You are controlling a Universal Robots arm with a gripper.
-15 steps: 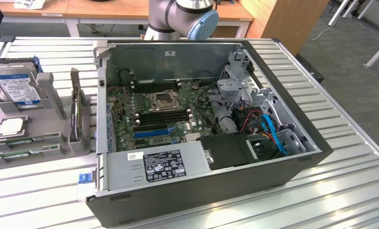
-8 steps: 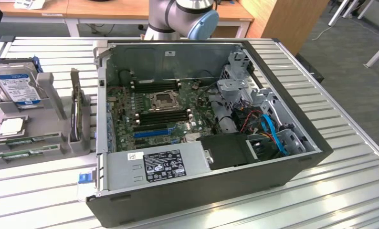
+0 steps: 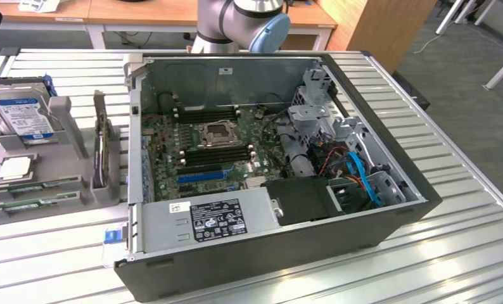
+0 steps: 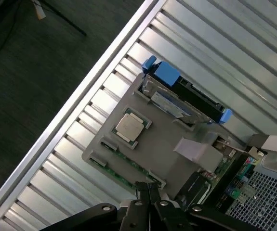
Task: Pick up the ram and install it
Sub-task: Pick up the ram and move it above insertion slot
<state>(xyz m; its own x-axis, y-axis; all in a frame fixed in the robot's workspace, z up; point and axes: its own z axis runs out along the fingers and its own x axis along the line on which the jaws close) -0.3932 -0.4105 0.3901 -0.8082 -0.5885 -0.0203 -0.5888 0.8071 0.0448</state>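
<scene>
Two rams lie in the gray holder (image 4: 162, 130), close to the hand (image 4: 145, 188).

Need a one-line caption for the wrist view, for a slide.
Gripper poised near the ram on the gray tray, which also holds a processor chip and a hard drive.

Your arm (image 3: 234, 16) rises at the far edge of the exterior view, a grey upright link with a blue-capped joint (image 3: 271, 30) facing that view's right. In the wrist view your claw (image 4: 147, 186) reaches out ahead of the lens. Its two slim black fingers (image 4: 153, 193) are closed up against each other, with only a thin seam between the tips. Black linkages (image 4: 104, 212) splay out to either side behind them.
</scene>
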